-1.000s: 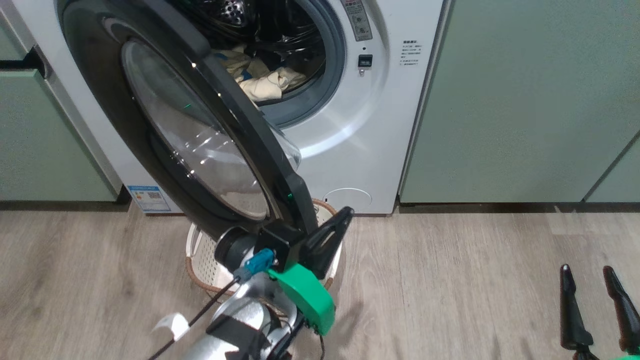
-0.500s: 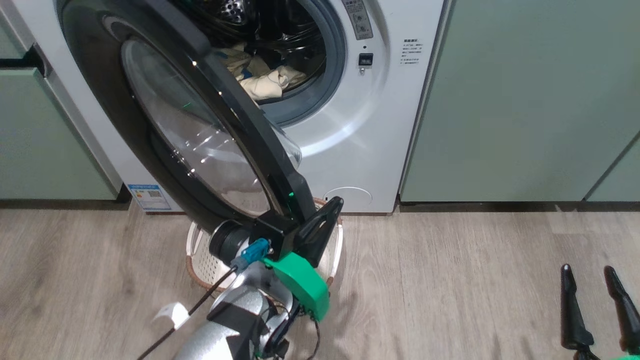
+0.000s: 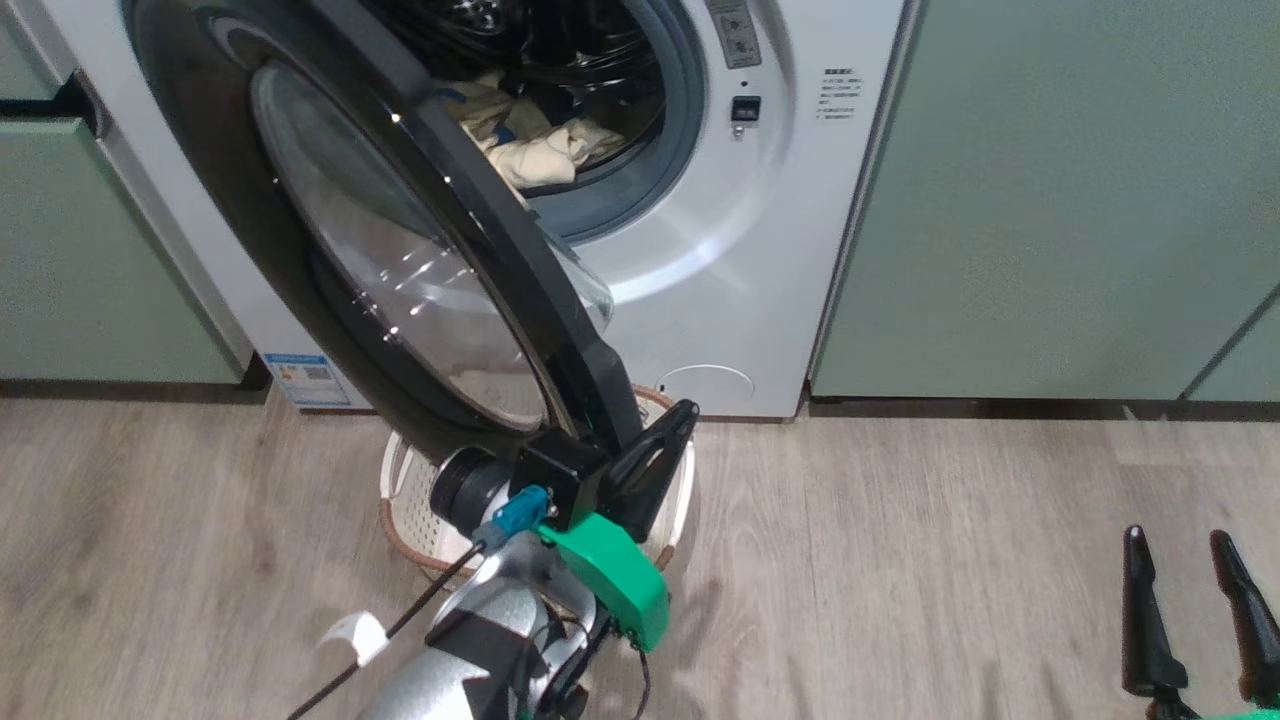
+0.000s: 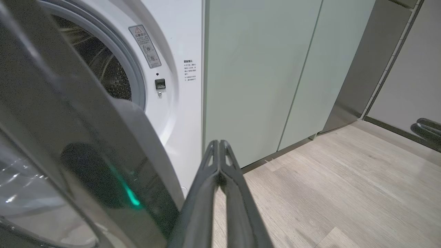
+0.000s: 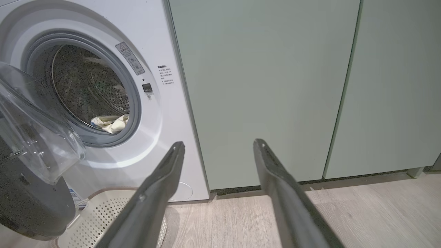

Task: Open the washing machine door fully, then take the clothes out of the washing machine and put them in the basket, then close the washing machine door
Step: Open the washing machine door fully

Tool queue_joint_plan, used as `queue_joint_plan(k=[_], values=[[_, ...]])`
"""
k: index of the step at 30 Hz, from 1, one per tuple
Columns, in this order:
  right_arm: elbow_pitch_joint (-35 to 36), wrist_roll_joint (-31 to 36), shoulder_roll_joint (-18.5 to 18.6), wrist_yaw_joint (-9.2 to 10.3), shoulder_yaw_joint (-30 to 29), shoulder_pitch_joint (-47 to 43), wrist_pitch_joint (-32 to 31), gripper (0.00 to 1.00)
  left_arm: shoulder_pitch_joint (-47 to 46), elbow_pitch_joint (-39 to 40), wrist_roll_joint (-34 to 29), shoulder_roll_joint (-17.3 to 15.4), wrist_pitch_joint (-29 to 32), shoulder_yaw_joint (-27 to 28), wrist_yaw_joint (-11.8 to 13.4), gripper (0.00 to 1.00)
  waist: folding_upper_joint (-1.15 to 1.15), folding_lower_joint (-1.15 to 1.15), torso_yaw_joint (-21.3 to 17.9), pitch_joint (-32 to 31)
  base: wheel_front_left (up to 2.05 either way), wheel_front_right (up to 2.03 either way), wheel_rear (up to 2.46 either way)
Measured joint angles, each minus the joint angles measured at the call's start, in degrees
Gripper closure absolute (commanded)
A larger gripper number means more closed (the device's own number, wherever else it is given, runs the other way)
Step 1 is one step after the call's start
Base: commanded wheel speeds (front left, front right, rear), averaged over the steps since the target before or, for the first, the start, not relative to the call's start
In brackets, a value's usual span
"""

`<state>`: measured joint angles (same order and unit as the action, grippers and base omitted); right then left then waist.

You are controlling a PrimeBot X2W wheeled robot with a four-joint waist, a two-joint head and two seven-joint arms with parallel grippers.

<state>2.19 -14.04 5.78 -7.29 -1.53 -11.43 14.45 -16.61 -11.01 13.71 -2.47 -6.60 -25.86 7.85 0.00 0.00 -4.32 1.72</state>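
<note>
Nearest the camera, lower right of the head view: right gripper (image 3: 1175,540) hung over the wood floor (image 3: 900,560), fingers spread wide and released, nothing between them. The right wrist view confirmed the gap (image 5: 218,144).

Left arm reached forward at centre. Left gripper (image 3: 682,415) had its fingers clenched flat together, nothing pinched between them; the left wrist view showed the two tips meeting (image 4: 217,142). The fingers lay along the lower edge of the washing machine door (image 3: 390,270), on the side facing the machine. Touching or just beside: could not tell.

The basket (image 3: 410,515) stood on the floor directly below the door's lower edge and just in front of the washing machine (image 3: 720,260). Door and left arm hid most of it in the head view. The part seen from the right wrist (image 5: 110,194) was bare perforated cream plastic; contents of the rest could not be told.

Door stood partly open, swung out on its left-side hinge, clear bowl bulging toward the drum (image 3: 560,50).

The clothes (image 3: 535,155) lay inside the drum, a pale-yellow heap at the bottom near the grey rubber ring, with a small blue piece at its left. Right wrist view showed the heap there as well (image 5: 110,122).

Pale green cabinets (image 3: 1050,200) flanked the machine.
</note>
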Motion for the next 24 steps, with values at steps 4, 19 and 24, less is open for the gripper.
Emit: queue_joint_plan(k=[4, 19, 24], values=[[0.13, 0.00, -0.20, 0.00, -0.11, 0.01, 0.00, 0.00, 0.22, 0.55, -0.01, -0.01, 0.00, -0.20, 0.45, 1.00, 0.00, 0.00, 0.54, 0.18, 0.00, 0.00, 0.00], [0.51, 0.00, -0.49, 0.00, -0.71, 0.03, 0.00, 0.00, 4.28, 6.75, -0.89, -0.98, 0.62, -1.52, 2.88, 1.00, 0.00, 0.00, 5.36, 0.92, 0.00, 0.00, 0.00], [0.52, 0.00, -0.49, 0.00, -0.74, 0.03, 0.00, 0.00, 5.34, 8.78, -1.08, -1.34, 1.48, -2.37, 3.43, 1.00, 0.00, 0.00, 7.87, 0.98, 0.00, 0.00, 0.00]])
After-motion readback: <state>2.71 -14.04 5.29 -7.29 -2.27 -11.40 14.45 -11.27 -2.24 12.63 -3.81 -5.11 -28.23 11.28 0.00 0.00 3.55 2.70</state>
